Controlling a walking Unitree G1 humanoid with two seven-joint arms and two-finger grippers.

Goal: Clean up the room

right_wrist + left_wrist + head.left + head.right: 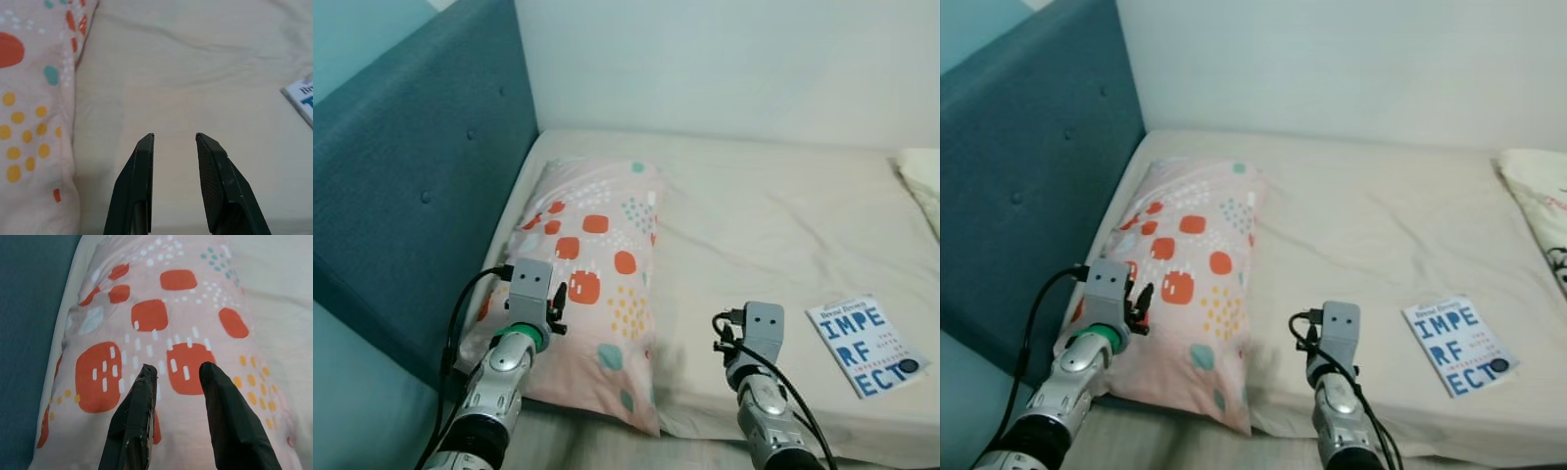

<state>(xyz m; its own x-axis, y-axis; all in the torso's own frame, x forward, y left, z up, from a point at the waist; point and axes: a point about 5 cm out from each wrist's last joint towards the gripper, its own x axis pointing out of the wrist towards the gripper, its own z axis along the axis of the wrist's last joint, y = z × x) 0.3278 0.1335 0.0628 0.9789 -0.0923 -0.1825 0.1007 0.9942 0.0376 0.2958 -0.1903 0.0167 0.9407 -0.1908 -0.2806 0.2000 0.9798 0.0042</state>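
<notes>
A pink pillow (592, 284) with orange, yellow and teal spots lies along the left side of the bed, by the blue headboard (401, 186). My left gripper (177, 371) hovers open just over the pillow's (161, 318) near end, nothing between its fingers. My right gripper (174, 138) is open above the bare cream sheet (195, 88), to the right of the pillow (29, 122). A white book (867, 345) with blue letters lies on the sheet at the near right; its corner (301, 98) shows in the right wrist view.
The bed's cream sheet (764, 215) stretches to a white wall at the back. A second pale pillow (1540, 201) with a small print sits at the far right edge. The headboard walls off the left side.
</notes>
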